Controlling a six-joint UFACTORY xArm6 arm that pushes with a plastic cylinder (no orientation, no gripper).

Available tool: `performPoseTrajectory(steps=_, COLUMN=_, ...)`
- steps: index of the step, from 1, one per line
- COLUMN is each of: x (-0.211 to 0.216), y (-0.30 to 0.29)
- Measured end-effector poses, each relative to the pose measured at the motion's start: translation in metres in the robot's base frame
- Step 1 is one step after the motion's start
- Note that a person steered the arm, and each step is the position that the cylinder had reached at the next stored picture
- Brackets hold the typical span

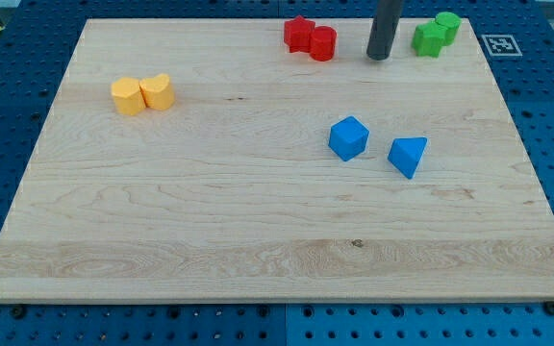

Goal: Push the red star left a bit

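The red star point(299, 34) lies near the view's top, just right of centre, on the wooden board point(258, 211). A red cylinder point(323, 43) touches its right side. My tip point(379, 56) stands to the right of the red cylinder, with a gap between them, and to the left of the green blocks. It touches no block.
Two green blocks point(437, 34) touch each other at the top right. Two yellow blocks point(143, 94) touch each other at the left. A blue cube-like block point(348, 137) and a blue triangular block point(408, 155) lie right of centre. A marker tag point(500, 44) lies off the board's top right corner.
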State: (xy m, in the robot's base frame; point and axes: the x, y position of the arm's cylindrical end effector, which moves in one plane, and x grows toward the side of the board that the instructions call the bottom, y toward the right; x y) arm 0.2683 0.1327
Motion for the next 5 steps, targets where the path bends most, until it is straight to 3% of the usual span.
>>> performPoseTrajectory(steps=3, x=-0.02, y=-0.071)
performPoseTrajectory(steps=5, x=-0.035, y=-0.025)
